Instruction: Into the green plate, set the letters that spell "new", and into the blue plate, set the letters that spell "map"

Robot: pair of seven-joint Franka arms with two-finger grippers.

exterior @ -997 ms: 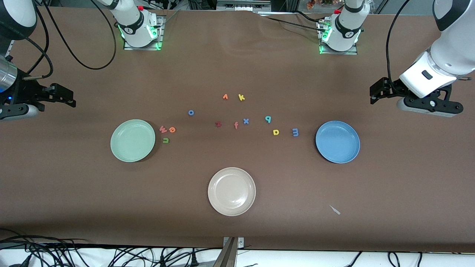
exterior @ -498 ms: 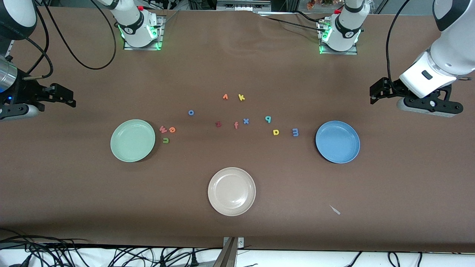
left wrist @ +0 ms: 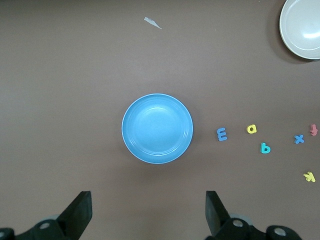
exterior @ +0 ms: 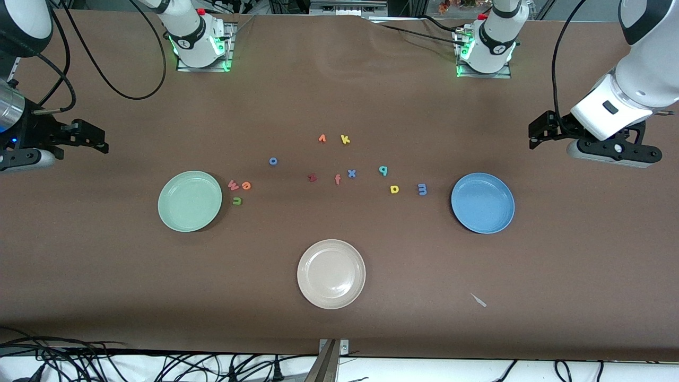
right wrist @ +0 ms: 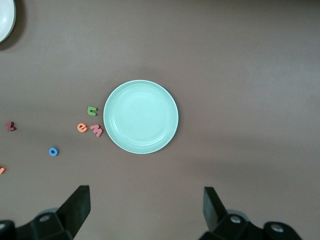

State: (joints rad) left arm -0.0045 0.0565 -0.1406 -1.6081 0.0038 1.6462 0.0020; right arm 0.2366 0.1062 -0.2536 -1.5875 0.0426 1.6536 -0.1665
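The brown matte table (exterior: 339,95) carries three round shallow plates: mint-green (exterior: 190,201), medium-blue (exterior: 482,203), beige (exterior: 331,274). Tiny foam letters (exterior: 337,179) lie scattered between them.

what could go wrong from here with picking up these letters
1. The w, e and n lie packed together beside the green plate, so the open right gripper may nudge a neighbour or the rim.
2. The blue x and yellow k share colours with the m and a; a wrong pick seems possible.
3. The letters are tiny and flat, so the open left gripper may slip.
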